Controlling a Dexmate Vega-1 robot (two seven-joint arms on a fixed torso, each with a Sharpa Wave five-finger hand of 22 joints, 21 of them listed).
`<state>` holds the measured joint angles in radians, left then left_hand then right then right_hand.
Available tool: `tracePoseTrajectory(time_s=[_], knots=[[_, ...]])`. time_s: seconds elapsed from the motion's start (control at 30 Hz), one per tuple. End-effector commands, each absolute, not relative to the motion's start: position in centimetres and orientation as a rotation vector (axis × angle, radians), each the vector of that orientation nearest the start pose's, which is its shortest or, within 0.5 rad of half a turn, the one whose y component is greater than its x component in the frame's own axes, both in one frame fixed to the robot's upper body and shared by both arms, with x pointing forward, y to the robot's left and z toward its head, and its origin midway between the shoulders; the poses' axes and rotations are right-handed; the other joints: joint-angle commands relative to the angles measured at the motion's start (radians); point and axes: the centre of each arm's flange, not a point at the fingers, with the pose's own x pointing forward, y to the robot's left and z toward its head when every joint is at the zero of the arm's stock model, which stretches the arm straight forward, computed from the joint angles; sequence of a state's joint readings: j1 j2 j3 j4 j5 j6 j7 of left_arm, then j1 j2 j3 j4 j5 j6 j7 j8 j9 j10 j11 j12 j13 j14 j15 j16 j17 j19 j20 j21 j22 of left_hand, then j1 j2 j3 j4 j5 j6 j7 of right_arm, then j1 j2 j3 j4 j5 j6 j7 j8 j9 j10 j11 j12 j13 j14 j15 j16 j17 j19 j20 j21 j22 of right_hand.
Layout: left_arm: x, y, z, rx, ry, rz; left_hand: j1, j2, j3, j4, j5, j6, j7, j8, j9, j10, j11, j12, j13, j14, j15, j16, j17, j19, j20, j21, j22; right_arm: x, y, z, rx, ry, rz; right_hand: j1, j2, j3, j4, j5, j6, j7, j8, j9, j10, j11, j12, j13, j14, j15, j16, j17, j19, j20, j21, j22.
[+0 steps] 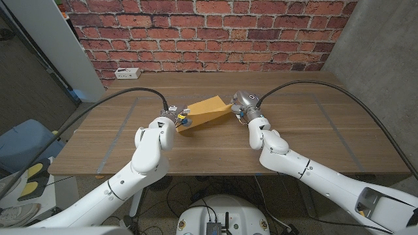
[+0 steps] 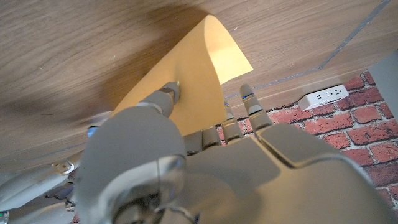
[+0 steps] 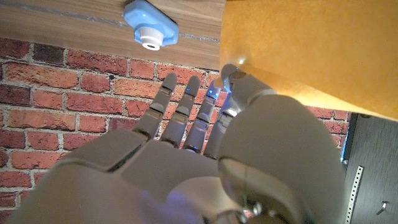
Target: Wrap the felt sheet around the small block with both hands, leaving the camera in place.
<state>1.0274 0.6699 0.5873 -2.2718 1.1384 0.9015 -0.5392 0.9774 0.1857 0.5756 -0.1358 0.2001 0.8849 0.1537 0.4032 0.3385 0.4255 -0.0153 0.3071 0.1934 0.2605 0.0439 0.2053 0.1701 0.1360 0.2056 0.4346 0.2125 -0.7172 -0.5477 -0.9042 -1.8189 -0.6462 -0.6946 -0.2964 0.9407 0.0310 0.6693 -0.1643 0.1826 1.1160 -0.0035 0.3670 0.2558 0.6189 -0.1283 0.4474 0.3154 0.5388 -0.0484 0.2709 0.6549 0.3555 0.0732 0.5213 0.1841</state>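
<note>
Head view: the left robot hand (image 1: 171,117) meets the near left end of the yellow-orange felt sheet (image 1: 204,113), and the right robot hand (image 1: 239,104) meets its far right end, so the sheet lies between the two at the middle of the wooden worktop (image 1: 307,130). The sheet rises in a sloped fold; the small block under it cannot be made out. In the left wrist view, one finger (image 2: 169,94) of the left robot hand presses on the felt sheet (image 2: 186,81) while the others reach out straight and apart past its edge. In the right wrist view, one fingertip (image 3: 231,76) of the right robot hand touches the felt sheet (image 3: 311,50), the rest spread free of it; whether either pinches the felt cannot be told. The worktop is brown plank with pale seam lines. Behind it stands a red brick wall (image 1: 215,26), with a white power strip (image 1: 127,72) at the far left edge and a grey panel (image 1: 385,72) on the right.
</note>
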Motion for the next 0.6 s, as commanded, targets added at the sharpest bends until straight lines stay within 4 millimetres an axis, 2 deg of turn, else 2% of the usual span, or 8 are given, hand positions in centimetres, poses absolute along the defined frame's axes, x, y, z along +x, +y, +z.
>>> tracePoseTrajectory(time_s=[0.03,0.1,0.23,0.4,0.6], knots=[[49.6,21.0,-1.1,1.294,-0.181,0.153,0.004,0.035,0.015,0.033,-0.008,-0.022,0.0,-0.008,0.019,0.005,0.035,-0.007,0.006,0.019,0.011,0.007,0.008,0.014,-0.001,0.017,0.008,58.8,-9.8,-0.2,-1.309,-0.632,-0.277,-0.003,0.01,-0.019,0.012,0.007,0.046,0.046,-0.003,0.003,-0.023,-0.002,-0.009,-0.002,-0.01,-0.154,0.004,0.007,-0.003,-0.001,-0.003,0.004],[49.6,21.5,-1.2,1.25,-0.179,0.137,0.006,0.035,0.028,0.043,-0.008,-0.027,0.004,-0.008,0.026,0.009,0.04,-0.008,0.007,0.023,0.012,0.007,0.009,0.017,-0.002,0.021,0.009,58.9,-9.6,0.1,-1.316,-0.635,-0.276,-0.005,0.01,-0.019,0.013,0.008,0.046,0.044,-0.003,0.002,-0.023,-0.003,-0.009,-0.002,-0.011,-0.153,0.002,0.006,-0.005,0.0,-0.004,0.004],[49.6,22.2,-1.4,1.196,-0.179,0.137,0.013,0.027,0.043,0.045,-0.009,-0.023,0.014,-0.002,0.037,0.025,0.044,-0.006,0.008,0.039,0.01,0.009,0.008,0.024,-0.011,0.029,0.012,59.1,-9.2,0.4,-1.331,-0.64,-0.269,-0.007,0.01,-0.016,0.013,0.01,0.047,0.042,-0.003,0.002,-0.026,-0.008,-0.011,-0.003,-0.013,-0.154,-0.004,0.002,-0.005,0.001,-0.004,0.004],[49.2,22.9,-1.4,1.139,-0.181,0.158,0.02,0.017,0.049,0.039,-0.007,-0.008,0.016,0.007,0.048,0.038,0.035,-0.005,0.01,0.043,0.005,0.006,0.004,0.017,-0.015,0.032,0.014,59.4,-8.5,1.0,-1.348,-0.655,-0.249,-0.011,0.009,-0.015,0.014,0.012,0.049,0.041,-0.003,-0.001,-0.025,-0.005,-0.012,-0.005,-0.013,-0.152,-0.007,0.0,-0.005,0.002,-0.004,0.004],[49.3,24.0,-1.3,1.029,-0.172,0.133,0.015,0.014,0.049,0.041,-0.004,-0.001,0.022,0.014,0.067,0.056,0.05,-0.006,0.011,0.064,0.02,0.007,0.003,0.019,-0.013,0.041,0.017,59.5,-7.8,1.9,-1.349,-0.682,-0.226,-0.018,0.007,-0.012,0.015,0.013,0.048,0.038,-0.004,-0.004,-0.045,-0.007,-0.023,-0.008,-0.013,-0.151,-0.014,-0.005,-0.005,0.005,-0.004,0.004]])
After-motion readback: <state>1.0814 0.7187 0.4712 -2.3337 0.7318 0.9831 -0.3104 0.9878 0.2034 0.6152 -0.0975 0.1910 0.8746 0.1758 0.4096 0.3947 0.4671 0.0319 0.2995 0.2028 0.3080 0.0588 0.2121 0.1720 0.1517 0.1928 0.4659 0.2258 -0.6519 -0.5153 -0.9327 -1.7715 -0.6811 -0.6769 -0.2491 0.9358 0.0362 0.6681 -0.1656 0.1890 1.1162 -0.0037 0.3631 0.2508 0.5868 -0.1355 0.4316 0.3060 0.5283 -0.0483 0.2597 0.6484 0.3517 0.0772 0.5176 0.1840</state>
